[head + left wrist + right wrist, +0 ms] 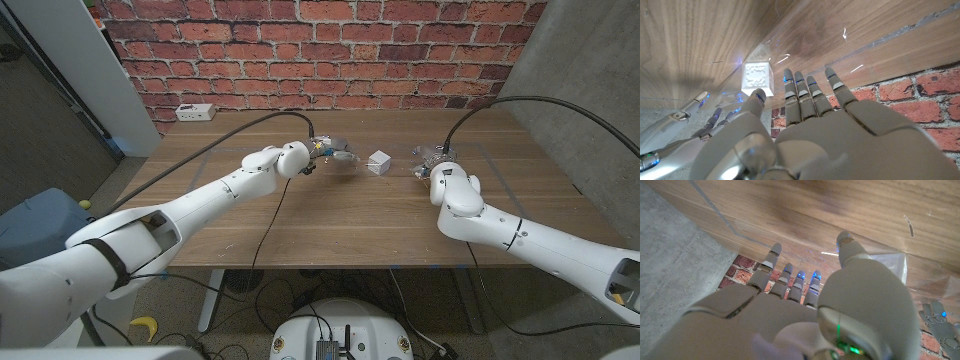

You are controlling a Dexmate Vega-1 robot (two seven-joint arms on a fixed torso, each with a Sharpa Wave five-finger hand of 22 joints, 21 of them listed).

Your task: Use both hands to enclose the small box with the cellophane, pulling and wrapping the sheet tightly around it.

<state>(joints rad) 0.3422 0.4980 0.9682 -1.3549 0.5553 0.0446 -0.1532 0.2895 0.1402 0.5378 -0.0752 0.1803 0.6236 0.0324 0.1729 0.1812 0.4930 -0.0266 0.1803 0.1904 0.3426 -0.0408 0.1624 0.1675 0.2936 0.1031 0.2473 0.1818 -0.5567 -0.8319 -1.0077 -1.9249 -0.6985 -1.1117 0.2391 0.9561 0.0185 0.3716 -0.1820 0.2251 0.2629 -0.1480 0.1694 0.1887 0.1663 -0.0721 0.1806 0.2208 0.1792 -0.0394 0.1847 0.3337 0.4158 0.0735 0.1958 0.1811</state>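
Place: a robot test room, more lab or workshop than home, as far as I can tell.
Back wall: bare red brick (pixel 320 25) runs behind my table.
Side wall: raw grey concrete (pixel 590 70) on my right.
Table: a plain wooden table (pixel 320 215) on thin legs.
Cables: black cables (pixel 520 102) run over the table to my arms, and more lie tangled on the floor (pixel 270 295) beneath.
Power: a white power strip (pixel 195 112) sits at the far edge by the brick.
Floor: grey carpet (pixel 130 170) past the table's left end.
Clutter: a blue bin (pixel 40 225) stands at my left.
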